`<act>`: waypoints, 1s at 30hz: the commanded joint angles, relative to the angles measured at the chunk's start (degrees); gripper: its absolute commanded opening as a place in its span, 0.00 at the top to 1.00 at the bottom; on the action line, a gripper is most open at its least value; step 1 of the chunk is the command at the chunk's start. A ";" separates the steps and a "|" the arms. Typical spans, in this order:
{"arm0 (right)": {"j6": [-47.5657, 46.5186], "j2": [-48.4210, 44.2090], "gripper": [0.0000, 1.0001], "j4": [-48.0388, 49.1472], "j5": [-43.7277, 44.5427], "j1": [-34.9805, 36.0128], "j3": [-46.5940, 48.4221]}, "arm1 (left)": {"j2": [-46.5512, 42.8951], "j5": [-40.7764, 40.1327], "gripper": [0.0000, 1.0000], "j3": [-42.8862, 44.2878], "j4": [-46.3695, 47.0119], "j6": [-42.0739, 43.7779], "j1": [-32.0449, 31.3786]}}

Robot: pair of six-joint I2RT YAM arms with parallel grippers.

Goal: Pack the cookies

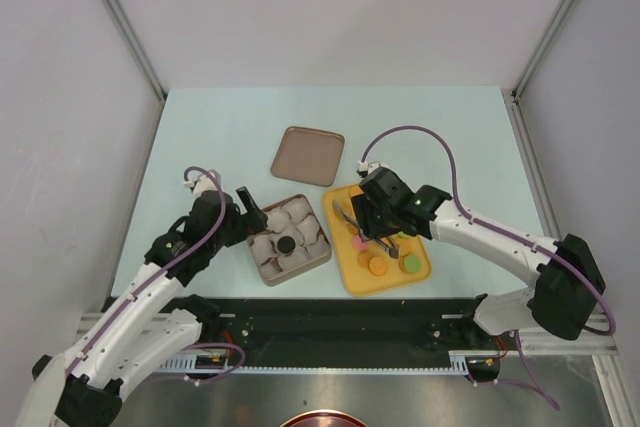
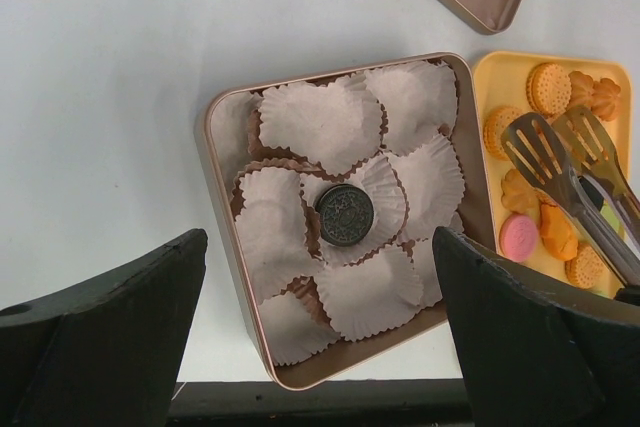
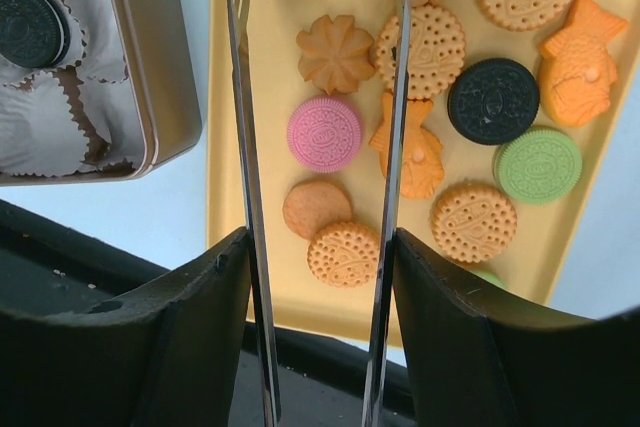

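Several cookies lie on a yellow tray: tan rounds, a flower-edged one, a pink one, a black one and a green one. One black cookie sits in a white paper cup in the brown tin. My right gripper holds metal tongs, whose blades stand apart and empty over the tray. My left gripper is open and empty by the tin's far-left side.
The tin holds several white crumpled paper cups. Its brown lid lies behind on the pale table. A black rail runs along the table's near edge. Grey walls enclose the sides.
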 commanded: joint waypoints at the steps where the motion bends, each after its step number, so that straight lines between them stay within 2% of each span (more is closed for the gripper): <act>1: -2.36 1.17 0.40 3.94 -1.35 -0.63 2.74 | -0.71 -0.86 0.00 0.06 -0.24 1.18 0.30; 11: -3.16 3.72 0.40 4.38 -2.06 -0.55 5.38 | 0.34 -0.95 0.00 0.24 0.20 1.18 0.30; 23: -2.81 5.74 0.42 3.15 -2.85 -0.20 3.62 | 0.61 -0.42 0.00 -0.47 0.99 1.09 0.30; 30: -2.37 5.21 0.51 2.18 -2.58 -0.28 3.09 | 0.52 -0.16 0.00 -0.91 1.17 0.83 0.30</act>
